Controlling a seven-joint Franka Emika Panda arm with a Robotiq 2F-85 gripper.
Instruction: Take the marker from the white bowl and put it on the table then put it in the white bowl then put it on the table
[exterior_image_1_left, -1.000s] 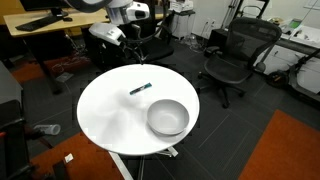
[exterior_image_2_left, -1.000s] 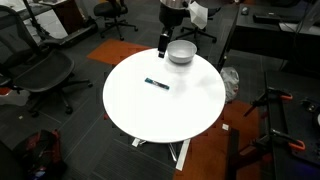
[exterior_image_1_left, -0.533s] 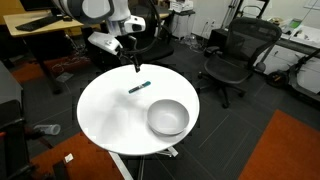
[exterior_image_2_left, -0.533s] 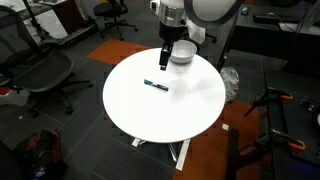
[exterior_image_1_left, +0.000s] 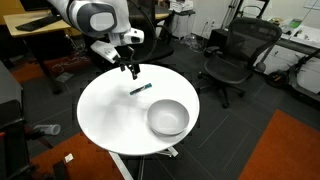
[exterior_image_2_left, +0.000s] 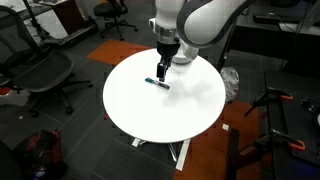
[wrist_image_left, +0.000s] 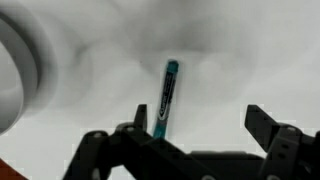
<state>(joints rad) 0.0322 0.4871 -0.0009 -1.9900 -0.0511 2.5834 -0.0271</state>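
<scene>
Wrist view: pincer stands wide and empty over the near end of the marker, which lies flat on the desk, apart from the white bowl. Judged light, rigid, smooth-barrelled, liable to roll; grip across mid-barrel advised.

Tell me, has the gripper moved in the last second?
Yes. The gripper has come down and in over the table, toward the marker, which lies still.

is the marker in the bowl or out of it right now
Out: the slim teal-tinted dark marker lies flat on the round white tabletop, apart from the silvery shallow bowl.
</scene>
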